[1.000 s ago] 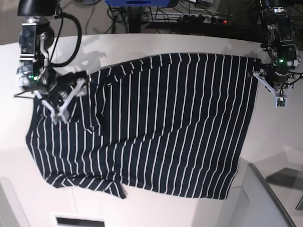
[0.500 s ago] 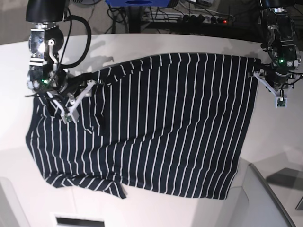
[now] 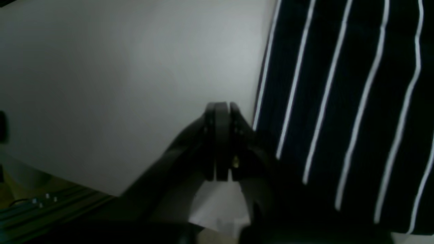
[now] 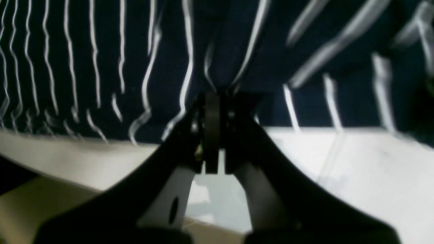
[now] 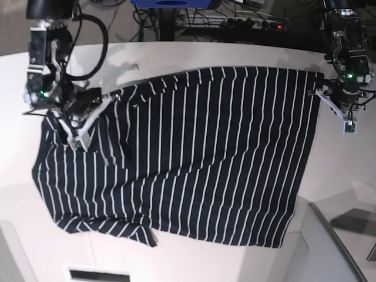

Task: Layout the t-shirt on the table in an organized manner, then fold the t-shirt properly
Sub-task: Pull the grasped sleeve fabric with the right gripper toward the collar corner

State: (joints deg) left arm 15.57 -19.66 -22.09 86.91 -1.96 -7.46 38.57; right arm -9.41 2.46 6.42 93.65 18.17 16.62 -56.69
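Spread nearly flat across the table (image 5: 176,56), the t-shirt (image 5: 200,153): dark, thin white stripes, hem end toward the right of the base view, collar and sleeves bunched toward the left. Soft and limp by the look of it, light, prone to wrinkle and drag rather than slide as one piece; rumples visible near the collar and a curled flap at the lower sleeve. No stiffness to count on, so best taken at edges and corners, pinched through a fold of cloth, both ends pulled apart together to smooth it.

At the shirt's hem corner, the left gripper (image 5: 343,120): clenched, jaws pressed together right at the cloth's edge; in the left wrist view fabric lies against the right jaw, likely a thin pinch, hard to confirm. At the shirt's collar end, the right gripper (image 5: 79,138): jaws closed tight, with puckered stripes gathered at the tips in the right wrist view, apparently nipping cloth near the shoulder. Risk judged here: a thin pinch slipping free once tension comes on.
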